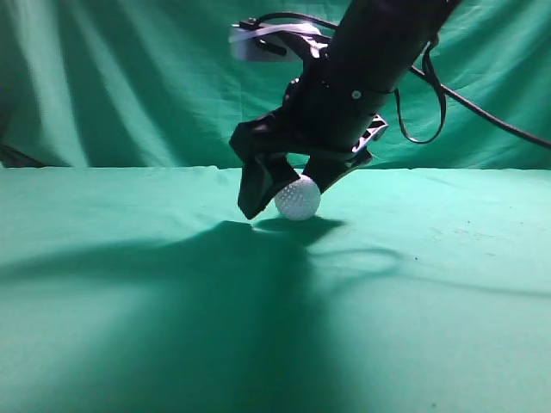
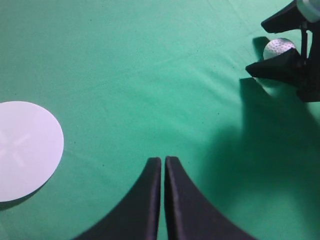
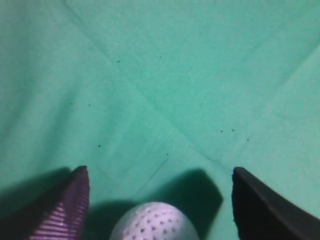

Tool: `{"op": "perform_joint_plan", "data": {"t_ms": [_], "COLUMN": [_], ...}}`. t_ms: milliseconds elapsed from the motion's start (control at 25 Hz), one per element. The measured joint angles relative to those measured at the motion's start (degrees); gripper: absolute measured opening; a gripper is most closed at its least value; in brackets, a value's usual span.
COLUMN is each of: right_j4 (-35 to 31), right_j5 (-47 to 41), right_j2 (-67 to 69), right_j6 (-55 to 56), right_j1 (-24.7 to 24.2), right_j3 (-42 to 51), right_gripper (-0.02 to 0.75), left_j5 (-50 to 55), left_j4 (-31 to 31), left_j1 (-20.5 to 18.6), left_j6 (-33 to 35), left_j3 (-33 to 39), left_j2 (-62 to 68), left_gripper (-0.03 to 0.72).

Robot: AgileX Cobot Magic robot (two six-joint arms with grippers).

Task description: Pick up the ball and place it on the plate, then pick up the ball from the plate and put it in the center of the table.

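The white dimpled ball point(image 1: 298, 198) rests on the green cloth in the middle of the exterior view. My right gripper point(image 1: 288, 196) is open, its two black fingers on either side of the ball. In the right wrist view the ball point(image 3: 154, 222) sits low between the spread fingers point(image 3: 160, 200), with gaps on both sides. In the left wrist view the ball point(image 2: 278, 47) and the right gripper's fingers show at top right. The white round plate point(image 2: 25, 150) lies flat at the left edge of that view. My left gripper point(image 2: 163, 162) is shut and empty over bare cloth.
The green cloth point(image 1: 129, 258) covers the table and a green curtain point(image 1: 129, 77) hangs behind. A black cable point(image 1: 482, 112) trails from the right arm. The plate is out of the exterior view.
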State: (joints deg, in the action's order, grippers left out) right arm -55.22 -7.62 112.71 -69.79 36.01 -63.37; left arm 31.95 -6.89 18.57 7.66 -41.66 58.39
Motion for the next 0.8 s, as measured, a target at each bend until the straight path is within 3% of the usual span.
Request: {"op": "perform_joint_plan", "data": {"t_ms": [240, 520, 680, 760, 800], "right_j4": [0.0, -0.1, 6.1, 14.6, 19.2], "right_j5": [0.0, -4.5, -12.4, -18.0, -20.3], "right_j2": [-3.3, -19.7, -30.2, -34.8, -36.5], "right_j6": [0.0, 3.0, 10.1, 17.6, 22.0], "right_j1": [0.0, 0.0, 0.0, 0.0, 0.0], "right_j3": [-0.9, -1.1, -1.2, -1.2, -1.2], "right_gripper": [0.531, 0.531, 0.273, 0.116, 0.074], "left_j5": [0.0, -0.2, -0.5, -0.4, -0.4], "left_j4": [0.0, -0.3, -0.8, -1.1, -1.1], "left_j1": [0.0, 0.0, 0.0, 0.0, 0.0], "left_j6": [0.0, 0.0, 0.0, -0.2, -0.6], "left_j3": [0.0, 0.3, 3.6, 6.2, 7.3], "left_j2": [-1.1, -6.8, -14.9, -19.5, -21.9], "left_gripper": [0.0, 0.0, 0.0, 0.0, 0.0]}}
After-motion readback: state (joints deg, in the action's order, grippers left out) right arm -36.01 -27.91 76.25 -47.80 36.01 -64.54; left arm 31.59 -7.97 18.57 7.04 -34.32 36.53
